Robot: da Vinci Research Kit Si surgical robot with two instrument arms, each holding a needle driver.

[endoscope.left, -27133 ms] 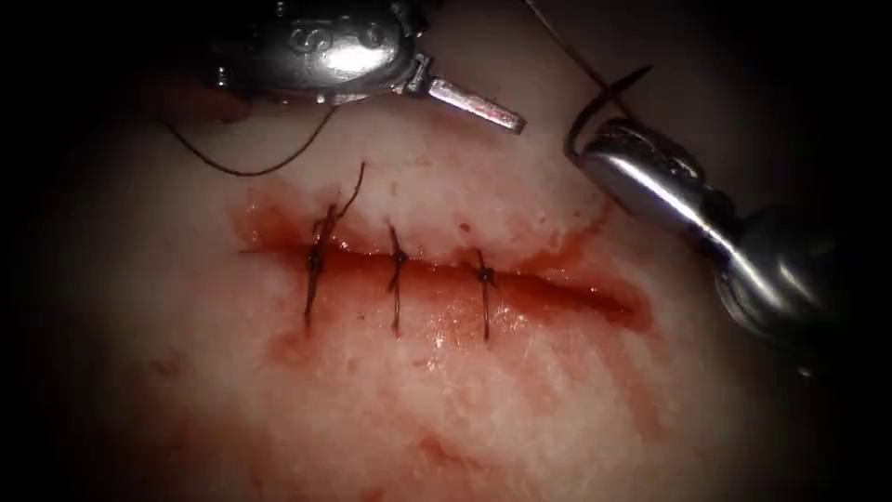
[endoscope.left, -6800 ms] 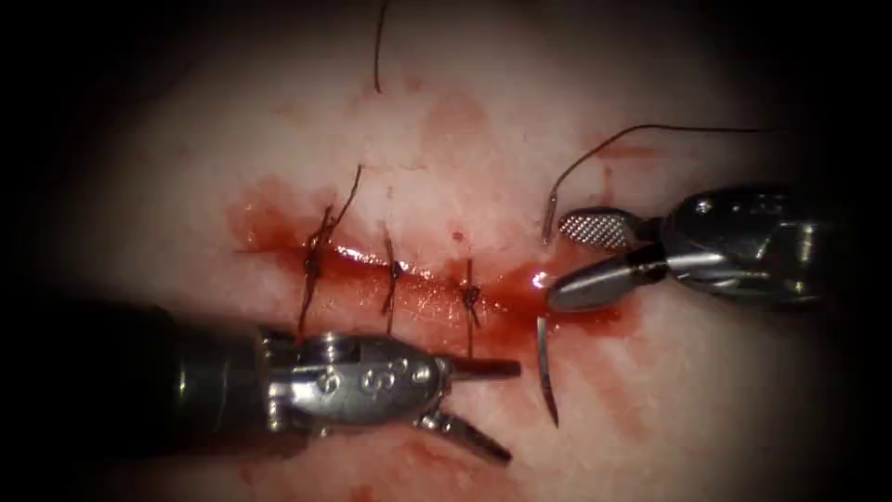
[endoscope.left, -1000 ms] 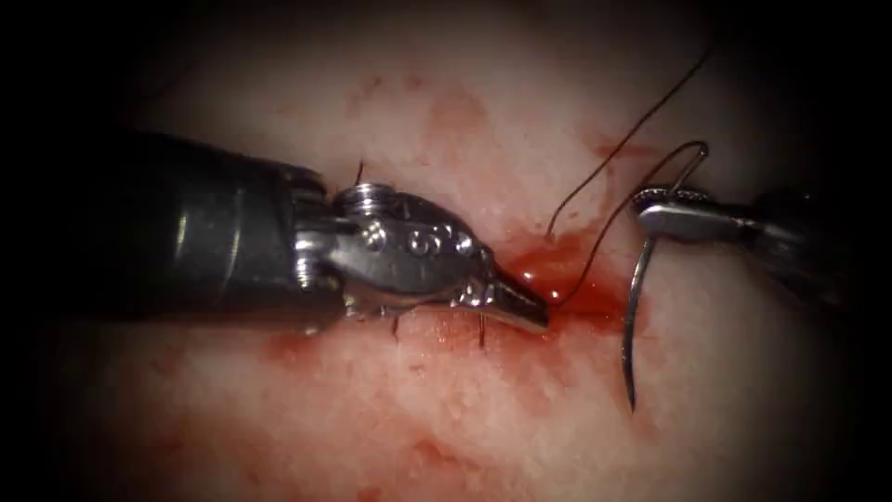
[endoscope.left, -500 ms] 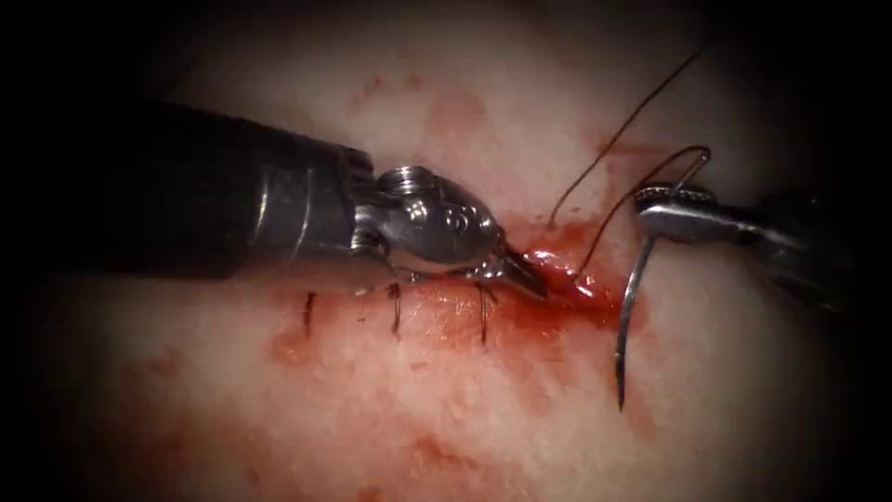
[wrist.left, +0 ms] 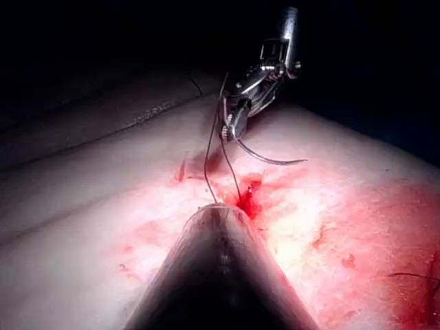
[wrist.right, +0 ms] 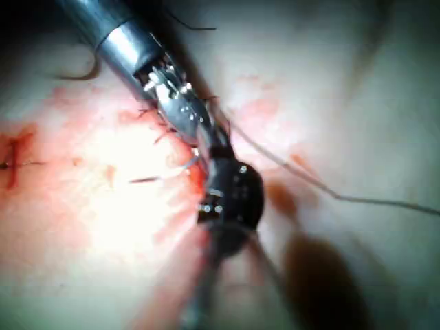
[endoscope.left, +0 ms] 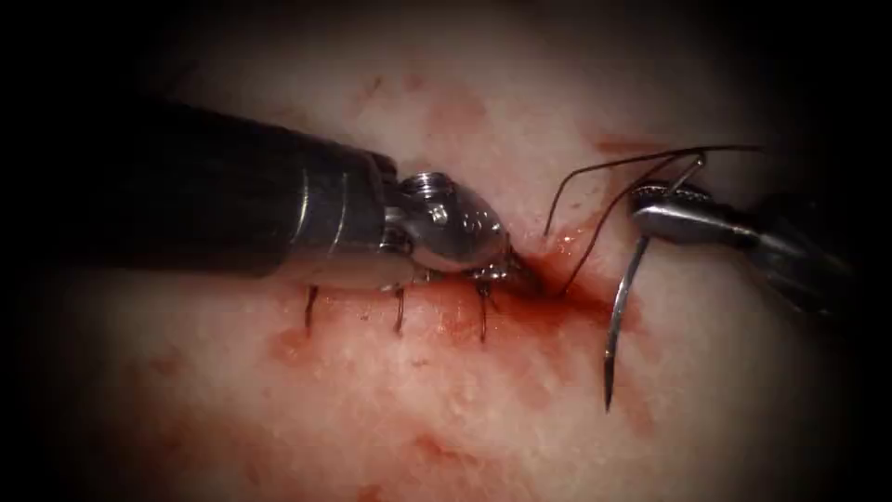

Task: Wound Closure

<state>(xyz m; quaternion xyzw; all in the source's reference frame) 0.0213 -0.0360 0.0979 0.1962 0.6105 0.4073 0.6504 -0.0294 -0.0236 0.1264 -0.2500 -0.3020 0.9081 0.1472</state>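
The right claw (endoscope.left: 655,206) grips the needle (endoscope.left: 621,307) near its thread end, clear of the tissue (endoscope.left: 446,409), while the left claw (endoscope.left: 520,277), closed, presses into the cut (endoscope.left: 567,293).

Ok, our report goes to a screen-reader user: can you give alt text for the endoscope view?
The right arm's steel tool grips the curved steel needle near its thread end, clear of the pale pork tissue. Dark thread runs into the red cut, where the left arm's steel tool presses its tip.
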